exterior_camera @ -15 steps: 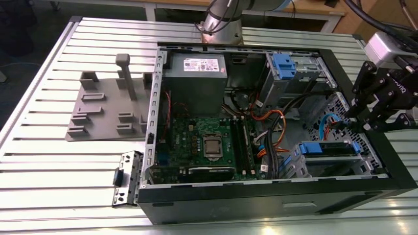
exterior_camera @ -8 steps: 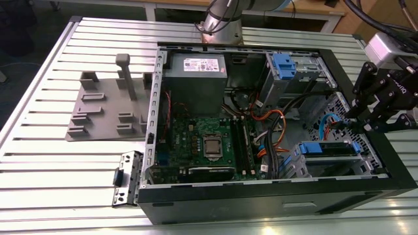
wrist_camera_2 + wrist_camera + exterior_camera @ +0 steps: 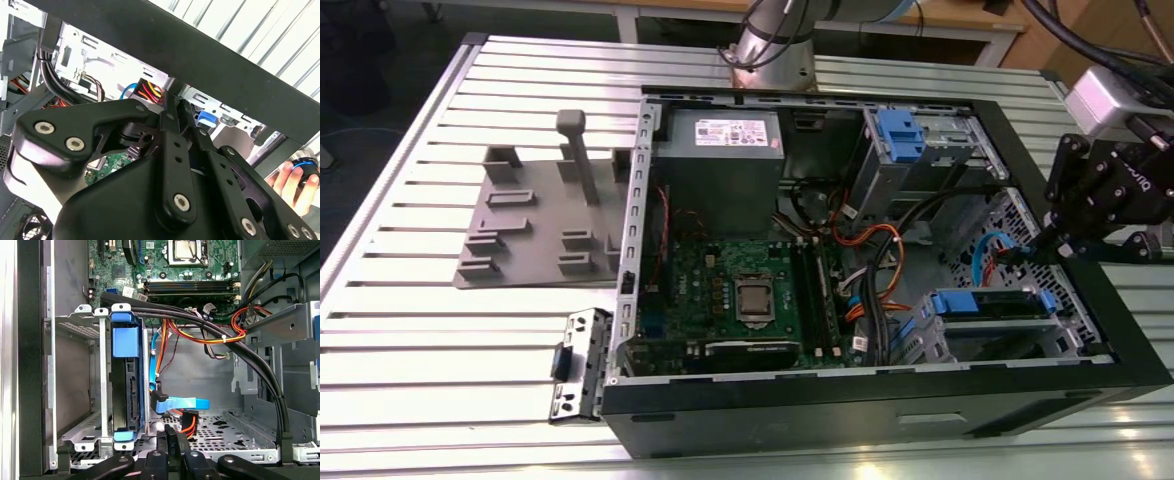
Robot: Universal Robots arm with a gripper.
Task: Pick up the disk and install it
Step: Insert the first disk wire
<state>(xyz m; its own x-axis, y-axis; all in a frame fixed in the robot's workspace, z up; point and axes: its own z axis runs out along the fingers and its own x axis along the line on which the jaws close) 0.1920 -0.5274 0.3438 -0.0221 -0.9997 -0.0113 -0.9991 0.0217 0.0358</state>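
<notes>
One disk (image 3: 125, 385) sat on edge in its blue carrier inside the grey cage (image 3: 987, 335), at the case (image 3: 881, 400) corner nearest the desk's (image 3: 454, 330) front edge in the exterior view. The single claw (image 3: 171, 437) hung just beside it over the case wall, fingers nearly together and holding a cable. Two blue-latched cages stood in the case, and one hand (image 3: 292, 182) showed beyond the wall.

Disk (image 3: 125, 390) in blue plastic carrier, standing on edge inside its metal bay, left of centre in the first wrist view; lower right in the exterior view (image 3: 994, 303), lying seated.
</notes>
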